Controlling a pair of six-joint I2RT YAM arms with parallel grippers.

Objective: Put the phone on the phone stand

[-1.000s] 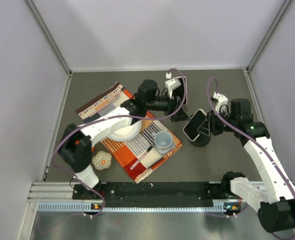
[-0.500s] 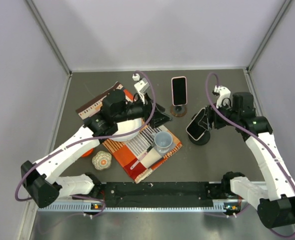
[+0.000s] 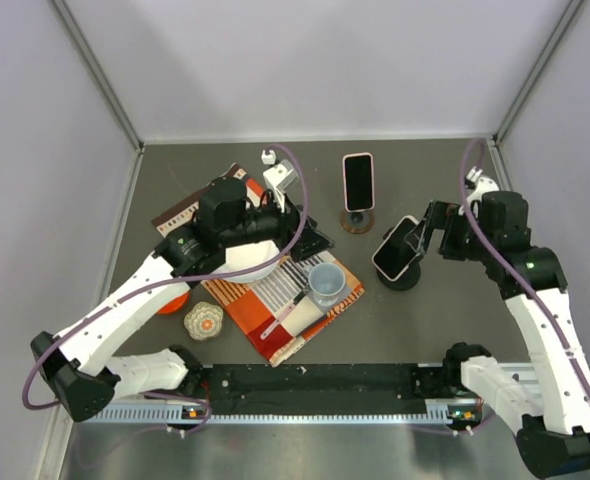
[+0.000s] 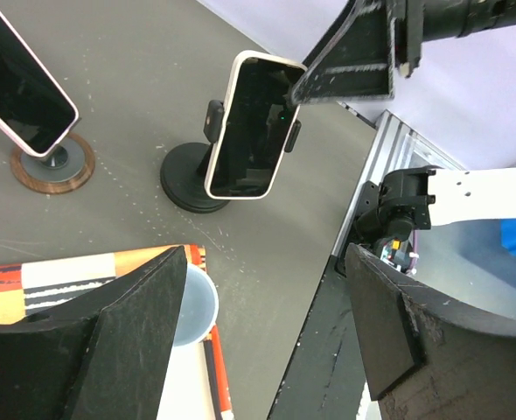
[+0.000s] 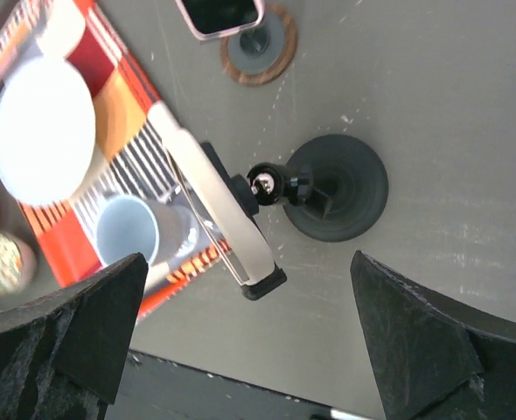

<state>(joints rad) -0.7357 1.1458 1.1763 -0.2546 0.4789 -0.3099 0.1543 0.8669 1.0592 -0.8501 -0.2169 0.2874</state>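
A white-edged phone [image 3: 394,248] [image 4: 249,127] sits tilted in the clamp of a black phone stand [image 3: 402,277] [image 4: 191,178] right of centre. In the right wrist view this phone [image 5: 216,213] shows edge-on above the stand's round base [image 5: 338,188]. My right gripper [image 3: 432,233] [image 5: 249,332] is open just to the right of it, touching nothing. Another phone [image 3: 357,180] [image 4: 20,86] stands upright on a wood-ringed stand [image 3: 356,222] [image 4: 52,164] further back. Over the cloth's right edge, my left gripper [image 3: 313,235] [image 4: 267,324] is open and empty.
An orange striped cloth [image 3: 275,305] carries a white bowl [image 3: 250,262] and a grey cup [image 3: 326,282] [image 5: 127,229]. A patterned round item [image 3: 203,321] lies left of the cloth. The black rail [image 3: 305,385] runs along the near edge. Grey walls enclose the table.
My right gripper opened, let go of the phone on the black stand and drew back to the right. My left arm pulled away from the back phone to over the cloth.
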